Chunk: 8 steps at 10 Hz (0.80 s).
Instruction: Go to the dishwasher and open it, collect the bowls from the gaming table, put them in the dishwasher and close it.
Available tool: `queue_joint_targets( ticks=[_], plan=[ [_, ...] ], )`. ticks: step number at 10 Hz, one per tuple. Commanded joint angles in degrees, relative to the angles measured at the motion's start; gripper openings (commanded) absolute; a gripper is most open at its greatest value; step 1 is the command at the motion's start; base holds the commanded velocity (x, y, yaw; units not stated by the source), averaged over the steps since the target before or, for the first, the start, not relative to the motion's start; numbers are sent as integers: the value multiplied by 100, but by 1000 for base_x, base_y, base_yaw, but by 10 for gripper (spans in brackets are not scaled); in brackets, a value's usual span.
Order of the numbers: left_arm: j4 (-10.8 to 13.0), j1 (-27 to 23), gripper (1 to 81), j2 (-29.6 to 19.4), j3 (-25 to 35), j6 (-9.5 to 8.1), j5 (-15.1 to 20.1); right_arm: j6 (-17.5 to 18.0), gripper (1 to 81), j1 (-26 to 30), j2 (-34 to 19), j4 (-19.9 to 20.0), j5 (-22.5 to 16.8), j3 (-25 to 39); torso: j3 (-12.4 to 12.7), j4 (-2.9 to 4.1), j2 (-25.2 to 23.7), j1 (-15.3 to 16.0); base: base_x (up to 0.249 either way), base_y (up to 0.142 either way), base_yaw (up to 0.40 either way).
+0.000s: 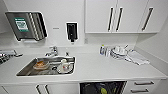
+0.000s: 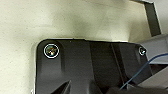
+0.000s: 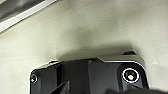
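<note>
The dishwasher stands open under the white counter in the head view, its dark interior showing between the cabinet fronts. Inside it lies a yellow-green bowl; the rest of the load is too dark to make out. The gaming table is out of view. Both wrist views look down on pale speckled floor past the robot's own dark plate.
A steel sink with dirty dishes and a tap is set in the counter on the left. White crockery, a bottle and a cloth lie at the right. Drawers are to the right of the dishwasher and cupboard doors to its left, with wall cupboards above.
</note>
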Motion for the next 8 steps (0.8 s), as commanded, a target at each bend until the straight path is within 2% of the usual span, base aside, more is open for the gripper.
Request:
queue_joint_targets(
  ticks=[1,3,4,6,8],
  plan=[
    [-26,-155,811,-74,-46,11,181,-6,811,382,-112,-44,-224,43,0,0,-544,354,0,0,0],
    [-26,-155,811,-57,-46,11,181,-6,811,383,-112,-9,-232,-45,0,0,-953,610,0,0,0],
    [-26,-155,811,-56,-46,2,181,-6,811,383,-103,0,-232,-80,0,0,-561,354,0,0,0],
    [-26,-155,811,-65,-46,-7,181,55,811,409,-33,17,-232,-229,2,0,-878,551,0,0,0],
    [-17,-155,811,-65,-46,-7,181,64,811,488,90,17,-241,-317,2,0,-953,601,0,0,0]
  ],
)
